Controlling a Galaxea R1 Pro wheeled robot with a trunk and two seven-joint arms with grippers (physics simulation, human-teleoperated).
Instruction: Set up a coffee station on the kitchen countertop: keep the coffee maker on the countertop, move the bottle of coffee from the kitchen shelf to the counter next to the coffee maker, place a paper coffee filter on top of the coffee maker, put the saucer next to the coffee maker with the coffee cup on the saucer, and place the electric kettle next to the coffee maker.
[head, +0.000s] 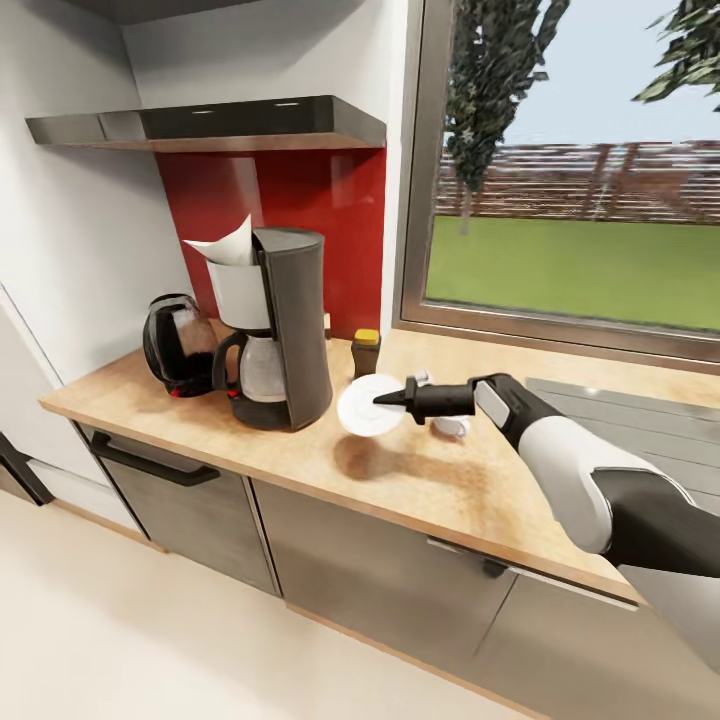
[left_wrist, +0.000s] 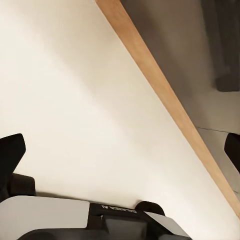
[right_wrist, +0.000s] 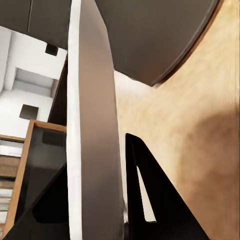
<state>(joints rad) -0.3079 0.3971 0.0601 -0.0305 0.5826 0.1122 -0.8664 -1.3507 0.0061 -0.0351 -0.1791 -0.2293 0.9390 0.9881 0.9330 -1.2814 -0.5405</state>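
The right gripper (head: 385, 398) is pinching the saucer (head: 368, 404) by its rim, holding it tilted on edge above the counter (head: 420, 480), just beside the coffee maker (head: 280, 330). In the right wrist view the fingers (right_wrist: 150, 200) are clamping the saucer (right_wrist: 92, 125). Behind the arm, the cup (head: 448, 425) is sitting on the counter. The bottle (head: 366, 352) is standing near the back edge. A filter (head: 228, 245) is resting atop the maker, with the kettle (head: 178, 345) toward the counter's left end. The left gripper (left_wrist: 120, 165) is hanging spread over the floor (left_wrist: 75, 100).
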